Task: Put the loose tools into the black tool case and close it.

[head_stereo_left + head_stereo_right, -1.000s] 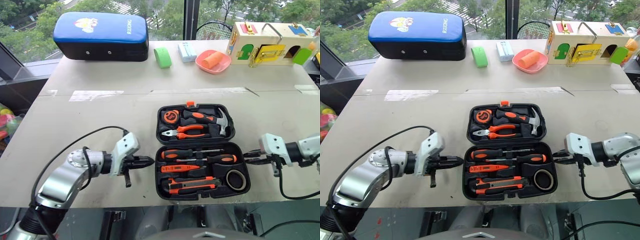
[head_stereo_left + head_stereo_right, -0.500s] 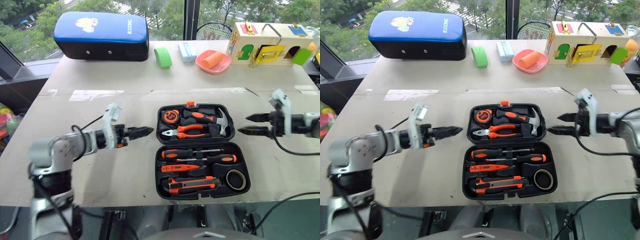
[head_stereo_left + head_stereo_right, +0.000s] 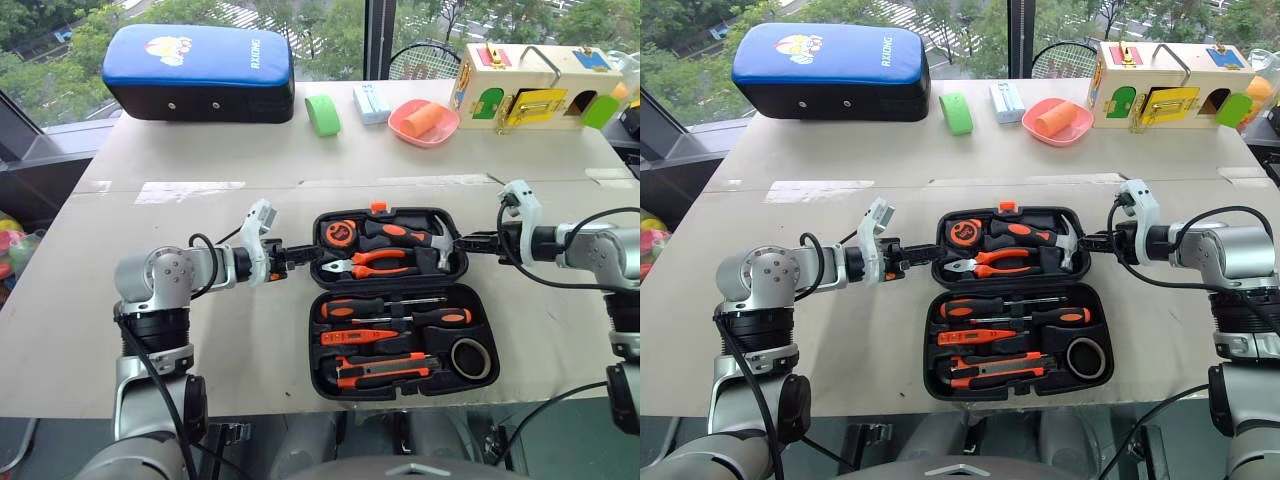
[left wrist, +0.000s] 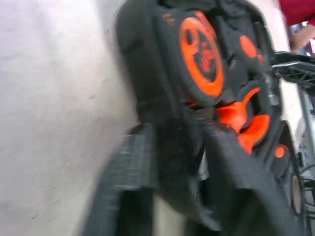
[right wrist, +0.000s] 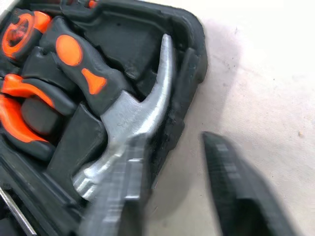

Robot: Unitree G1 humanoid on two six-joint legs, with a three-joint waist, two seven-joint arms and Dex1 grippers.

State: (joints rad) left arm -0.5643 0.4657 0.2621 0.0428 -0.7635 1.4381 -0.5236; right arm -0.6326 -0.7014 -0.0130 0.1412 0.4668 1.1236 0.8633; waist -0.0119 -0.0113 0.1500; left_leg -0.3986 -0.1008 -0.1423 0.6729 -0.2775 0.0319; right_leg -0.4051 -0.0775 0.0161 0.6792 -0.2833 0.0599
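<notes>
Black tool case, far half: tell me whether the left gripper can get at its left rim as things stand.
Probably yes: the left gripper sits right at that rim of the black tool case, and nothing on the table stands between them.

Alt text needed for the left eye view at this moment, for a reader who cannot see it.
An open black hard-plastic clamshell tool case lies on a grey table, tools seated in its recesses, with the left pincer at the far half's left edge and the right pincer at its right edge. A blue-and-black padded cushion sits at the table's far side.
</notes>
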